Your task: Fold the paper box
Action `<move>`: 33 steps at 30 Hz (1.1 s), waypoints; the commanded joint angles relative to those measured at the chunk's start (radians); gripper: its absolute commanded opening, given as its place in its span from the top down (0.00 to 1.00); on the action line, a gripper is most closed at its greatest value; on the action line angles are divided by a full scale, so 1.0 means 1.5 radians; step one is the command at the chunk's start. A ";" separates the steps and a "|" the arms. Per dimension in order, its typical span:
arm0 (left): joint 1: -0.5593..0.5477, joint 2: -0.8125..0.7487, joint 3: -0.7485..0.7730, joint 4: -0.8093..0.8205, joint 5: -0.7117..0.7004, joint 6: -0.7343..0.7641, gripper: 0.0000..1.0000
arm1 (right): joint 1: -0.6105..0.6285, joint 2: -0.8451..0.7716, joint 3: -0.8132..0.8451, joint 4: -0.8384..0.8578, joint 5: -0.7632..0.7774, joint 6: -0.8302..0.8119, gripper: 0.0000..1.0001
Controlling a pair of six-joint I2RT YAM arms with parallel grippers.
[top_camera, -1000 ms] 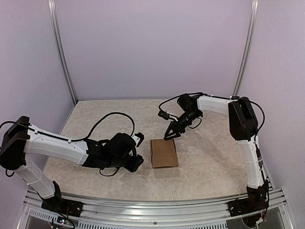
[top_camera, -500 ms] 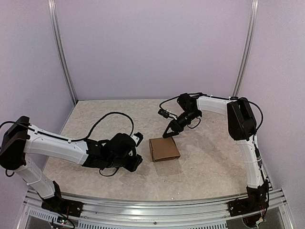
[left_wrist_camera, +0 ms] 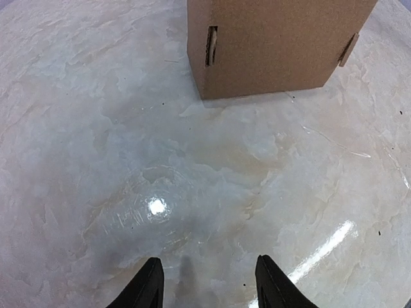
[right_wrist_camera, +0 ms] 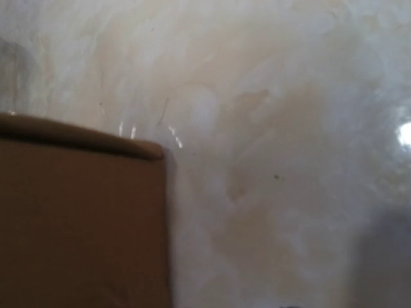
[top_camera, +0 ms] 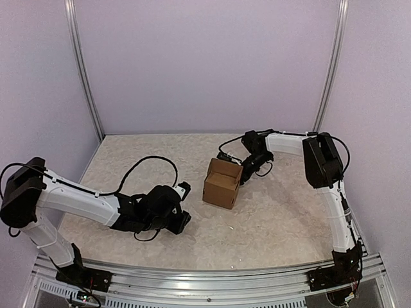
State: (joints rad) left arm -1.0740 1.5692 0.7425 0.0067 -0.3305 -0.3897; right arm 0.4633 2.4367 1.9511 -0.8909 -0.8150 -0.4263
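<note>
paper box [top_camera: 223,185]: flat → tipped upright | right pincer [top_camera: 244,172]: moved in to its far side

The left claw [left_wrist_camera: 205,282] hovers low, jaws parted; the right claw [top_camera: 244,171] angles downward, arm bent.

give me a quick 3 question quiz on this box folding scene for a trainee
1. True or false: the paper box lies flat as a sheet on the table.
2. Which hand is closer to the box? A) left hand B) right hand
3. What does the left hand hold?
Key: 1 false, it stands upright; 2 B; 3 nothing, its fingers are spread and clear of the box.
</note>
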 commanded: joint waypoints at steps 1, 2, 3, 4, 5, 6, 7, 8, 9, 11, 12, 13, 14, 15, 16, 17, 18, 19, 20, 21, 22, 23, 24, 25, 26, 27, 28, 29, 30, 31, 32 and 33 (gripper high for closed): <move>0.003 0.055 0.008 0.081 -0.002 0.003 0.53 | -0.003 0.002 -0.014 -0.004 0.006 -0.002 0.52; 0.002 0.066 0.015 0.082 -0.001 0.006 0.52 | -0.004 0.001 -0.017 -0.002 0.011 0.000 0.52; 0.002 0.073 0.025 0.082 0.001 0.008 0.53 | -0.005 0.000 -0.019 -0.001 0.015 0.001 0.52; 0.002 0.082 0.032 0.082 0.003 0.012 0.53 | -0.009 -0.001 -0.020 0.000 0.018 0.002 0.52; 0.002 0.085 0.037 0.082 0.002 0.014 0.53 | -0.013 -0.003 -0.021 0.002 0.019 0.003 0.52; 0.002 0.086 0.042 0.081 0.002 0.018 0.53 | -0.019 -0.005 -0.022 0.003 0.021 0.004 0.52; 0.003 0.084 0.045 0.081 -0.002 0.024 0.53 | -0.026 -0.008 -0.025 0.004 0.027 0.004 0.51; 0.003 0.079 0.048 0.080 -0.010 0.031 0.52 | -0.033 -0.014 -0.028 0.006 0.035 0.003 0.50; 0.005 0.071 0.050 0.077 -0.018 0.039 0.52 | -0.041 -0.020 -0.032 0.009 0.042 0.002 0.49; 0.009 0.046 0.051 0.072 -0.030 0.062 0.52 | -0.062 -0.040 -0.045 0.017 0.054 0.000 0.46; 0.013 0.034 0.051 0.070 -0.034 0.069 0.51 | -0.071 -0.050 -0.054 0.020 0.057 -0.001 0.45; 0.022 0.017 0.052 0.065 -0.036 0.074 0.50 | -0.079 -0.062 -0.062 0.023 0.062 -0.002 0.44; 0.034 0.004 0.055 0.056 -0.029 0.076 0.49 | -0.086 -0.075 -0.071 0.027 0.066 -0.003 0.44; 0.049 -0.018 0.058 0.047 -0.018 0.076 0.49 | -0.094 -0.090 -0.083 0.030 0.071 -0.004 0.43; 0.065 -0.035 0.062 0.040 0.000 0.077 0.49 | -0.100 -0.110 -0.098 0.038 0.078 -0.005 0.43; 0.081 -0.045 0.066 0.038 0.010 0.081 0.49 | -0.104 -0.131 -0.116 0.048 0.087 -0.006 0.42; 0.095 -0.061 0.071 0.038 0.019 0.086 0.49 | -0.106 -0.158 -0.138 0.061 0.097 -0.004 0.41; 0.108 -0.069 0.077 0.040 0.026 0.091 0.48 | -0.106 -0.188 -0.172 0.087 0.110 -0.002 0.40; 0.119 -0.077 0.086 0.042 0.033 0.095 0.48 | -0.106 -0.219 -0.201 0.111 0.120 0.005 0.38; 0.127 -0.081 0.096 0.045 0.044 0.102 0.49 | -0.106 -0.255 -0.231 0.137 0.135 0.013 0.36; 0.133 -0.084 0.107 0.053 0.054 0.109 0.49 | -0.106 -0.289 -0.260 0.167 0.152 0.024 0.34; 0.135 -0.083 0.121 0.057 0.062 0.118 0.49 | -0.105 -0.330 -0.293 0.199 0.174 0.033 0.32; 0.134 -0.078 0.134 0.060 0.071 0.132 0.49 | -0.106 -0.367 -0.324 0.234 0.205 0.043 0.26; 0.133 -0.069 0.150 0.061 0.077 0.144 0.49 | -0.106 -0.412 -0.353 0.271 0.235 0.051 0.19; 0.130 -0.061 0.165 0.055 0.081 0.155 0.49 | -0.107 -0.454 -0.377 0.300 0.265 0.051 0.10; 0.127 -0.049 0.183 0.047 0.080 0.164 0.49 | -0.107 -0.490 -0.399 0.332 0.292 0.056 0.03; 0.124 -0.039 0.199 0.040 0.079 0.171 0.49 | -0.108 -0.526 -0.425 0.370 0.316 0.067 0.01; 0.123 -0.023 0.212 0.032 0.077 0.175 0.50 | -0.110 -0.553 -0.453 0.416 0.344 0.102 0.00; 0.122 -0.009 0.226 0.024 0.076 0.177 0.51 | -0.114 -0.575 -0.474 0.438 0.359 0.138 0.00; 0.120 0.000 0.236 0.017 0.078 0.181 0.52 | -0.120 -0.591 -0.491 0.448 0.342 0.157 0.00; 0.119 0.015 0.245 0.012 0.080 0.184 0.54 | -0.126 -0.599 -0.505 0.453 0.296 0.164 0.00; 0.117 0.023 0.253 0.008 0.079 0.188 0.55 | -0.130 -0.605 -0.515 0.448 0.235 0.155 0.00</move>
State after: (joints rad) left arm -0.8883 1.5352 1.0767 0.0803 -0.2348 -0.1619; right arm 0.2928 1.5604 1.2652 -0.3496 -0.3985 -0.2871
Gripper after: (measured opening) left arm 0.473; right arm 0.995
